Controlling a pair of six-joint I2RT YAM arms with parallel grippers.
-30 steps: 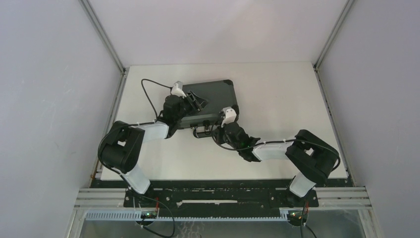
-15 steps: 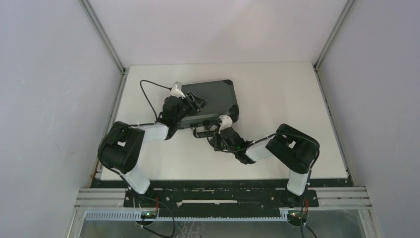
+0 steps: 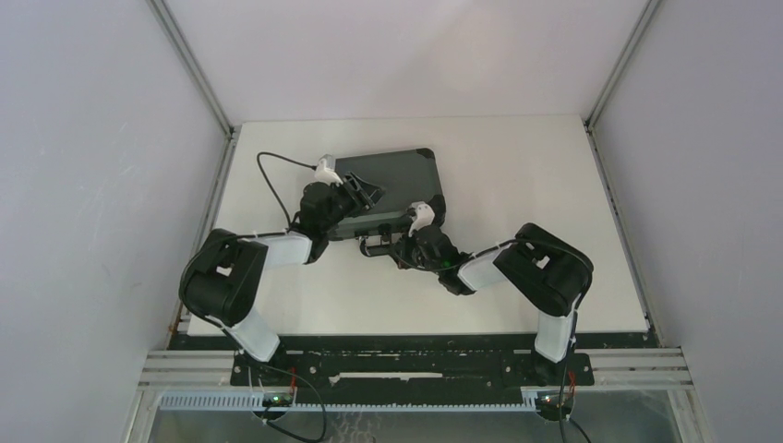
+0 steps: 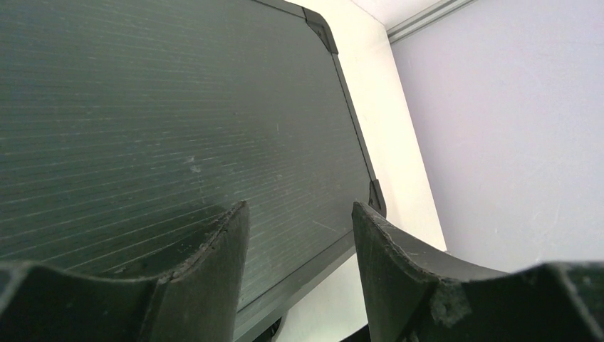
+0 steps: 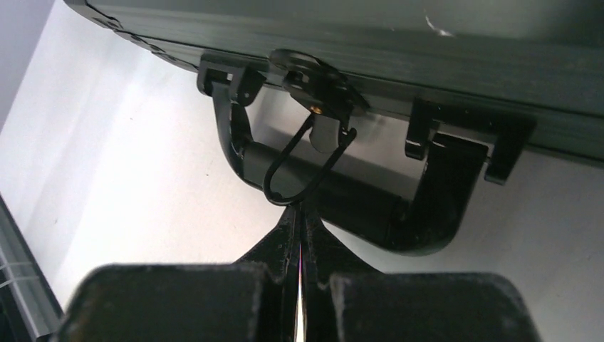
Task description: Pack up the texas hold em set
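- The briefcase (image 3: 406, 180) lies shut and flat on the far middle part of the table, with its handle side facing the arms.
- The left gripper (image 4: 298, 208) is over the left part of the ribbed lid (image 4: 178, 107). Its fingers are spread and nothing is between them. Whether the tips touch the lid cannot be told.
- The right gripper (image 5: 299, 214) is low at the front edge of the case, with its two fingers pressed tightly together into one point.
- That point sits just below the thin wire loop (image 5: 299, 171) that hangs from the round latch (image 5: 313, 82). It is in front of the black handle (image 5: 413, 214), which lies on the table. Whether the point touches the loop is unclear.
- The latch is between the two handle brackets on the front wall of the case.
- The table (image 3: 526, 185) is plain white and is enclosed by pale grey walls (image 3: 92, 185) on the left, right and far sides.
- An aluminium rail (image 3: 646, 365) runs along the near edge where the arm bases are bolted.
- A black cable (image 3: 268, 180) loops from the left wrist over the table.
- Compared with a second ago, the right arm has folded: its elbow has drawn in toward the middle, and its wrist has moved slightly left, closer to the handle.
- The left arm has edged slightly left over the lid, and its fingers are spread about as wide as before.
- The briefcase is in the same spot.
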